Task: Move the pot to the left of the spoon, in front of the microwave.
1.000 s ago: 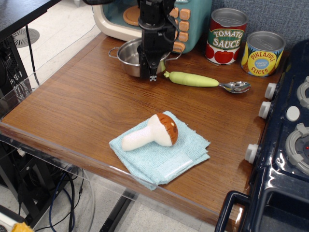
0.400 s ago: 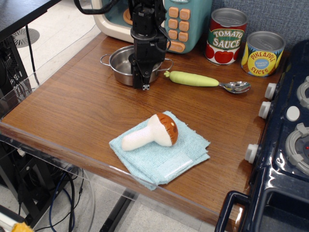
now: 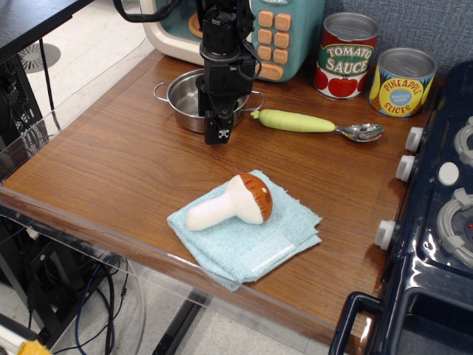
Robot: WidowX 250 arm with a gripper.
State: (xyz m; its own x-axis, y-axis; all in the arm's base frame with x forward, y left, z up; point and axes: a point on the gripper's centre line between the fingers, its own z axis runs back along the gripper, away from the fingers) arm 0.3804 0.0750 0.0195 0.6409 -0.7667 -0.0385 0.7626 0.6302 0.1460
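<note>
One wooden table (image 3: 126, 170) carries the pot (image 3: 185, 100); its rim sits between gripping jaws.

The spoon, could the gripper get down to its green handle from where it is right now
Probably yes. The spoon lies in the open on the table, nothing over its handle, and the gripper hangs at the pot just beside it. The tomato can stands behind, apart.

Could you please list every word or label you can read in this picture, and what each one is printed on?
"TOMATO SAUCE": on the red-and-green can.
"PINEAPPLE SLICES": on the yellow can; the small blue badge between those words is too blurred to read.
The microwave buttons show no readable marks.
</note>
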